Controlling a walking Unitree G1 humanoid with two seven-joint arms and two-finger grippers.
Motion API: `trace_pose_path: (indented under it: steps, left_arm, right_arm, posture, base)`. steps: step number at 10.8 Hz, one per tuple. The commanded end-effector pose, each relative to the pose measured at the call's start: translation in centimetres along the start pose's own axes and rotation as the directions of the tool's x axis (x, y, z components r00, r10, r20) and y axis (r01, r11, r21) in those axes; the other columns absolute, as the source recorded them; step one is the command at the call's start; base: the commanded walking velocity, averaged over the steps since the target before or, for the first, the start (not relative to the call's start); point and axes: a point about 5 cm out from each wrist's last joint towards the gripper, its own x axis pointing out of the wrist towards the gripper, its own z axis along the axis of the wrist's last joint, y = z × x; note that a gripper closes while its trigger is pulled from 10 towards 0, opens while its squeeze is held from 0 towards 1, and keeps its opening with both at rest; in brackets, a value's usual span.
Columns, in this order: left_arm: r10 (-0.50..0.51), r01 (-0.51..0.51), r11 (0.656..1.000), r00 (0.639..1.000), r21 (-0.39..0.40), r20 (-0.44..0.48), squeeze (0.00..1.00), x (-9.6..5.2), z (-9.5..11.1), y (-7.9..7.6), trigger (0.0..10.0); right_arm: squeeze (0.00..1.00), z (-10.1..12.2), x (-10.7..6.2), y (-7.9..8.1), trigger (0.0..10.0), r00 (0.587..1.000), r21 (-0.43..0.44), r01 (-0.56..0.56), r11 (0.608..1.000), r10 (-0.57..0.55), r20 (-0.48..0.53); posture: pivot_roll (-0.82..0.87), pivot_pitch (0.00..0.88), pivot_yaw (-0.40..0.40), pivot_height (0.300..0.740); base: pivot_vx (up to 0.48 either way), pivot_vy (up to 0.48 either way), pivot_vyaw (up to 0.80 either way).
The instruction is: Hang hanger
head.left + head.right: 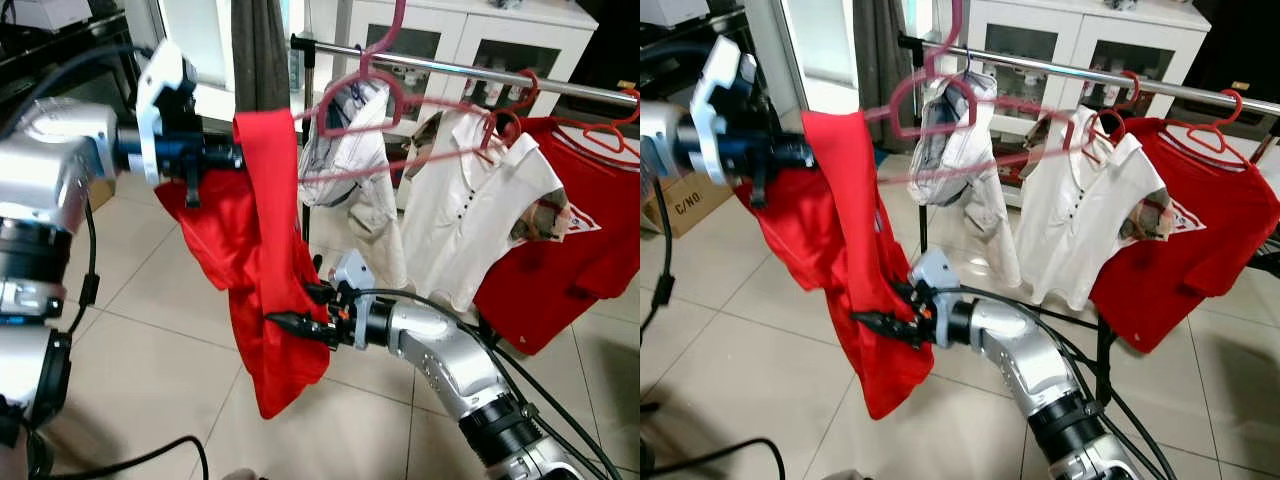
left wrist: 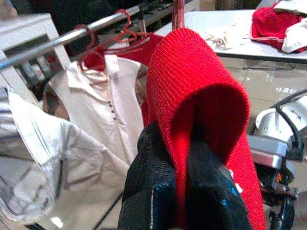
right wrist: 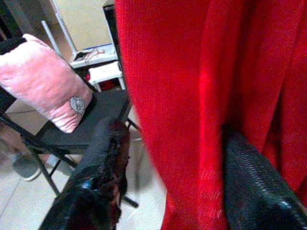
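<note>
Hanging not done: left gripper [image 2: 184,191] fingers pinch red garment [image 1: 262,250] at 10 o'clock of the rail [image 1: 470,72]; right gripper [image 3: 168,182] fingers spread around its lower part.

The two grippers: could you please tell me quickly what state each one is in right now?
Left gripper: shut on the red garment, held up beside the rail.
Right gripper: open, its fingers either side of the garment's lower part.
</note>
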Motion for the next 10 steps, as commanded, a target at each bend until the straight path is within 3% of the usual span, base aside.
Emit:
trace_pose_path:
  steps: [1,4,10]
  left_arm:
    - [0.010,-0.012,0.999,0.999,0.048,0.034,0.00,-0.4,1.6,0.1,0.0]
    - [0.032,-0.034,0.998,0.999,0.046,0.038,0.00,-0.8,1.5,0.3,0.0]
    - [0.050,-0.052,0.998,0.998,0.028,0.039,0.00,-1.1,0.6,-0.2,0.0]
  right_arm:
    - [0.00,0.2,-0.2,-0.3,0.0,1.000,-0.009,-0.003,1.000,0.003,0.003]
    - [0.00,-1.4,-1.0,-0.9,0.0,0.999,0.000,-0.002,1.000,0.002,-0.050]
    - [0.00,-1.6,-3.4,-2.7,0.0,0.995,0.027,0.092,0.995,-0.091,-0.036]
  posture:
    - [-0.02,0.000,0.018,0.740]
    - [-0.02,0.000,0.000,0.740]
    - [-0.03,0.000,-0.010,0.740]
  base:
    - [0.000,0.000,0.00]
    - [0.000,0.000,0.00]
    - [0.000,0.000,0.00]
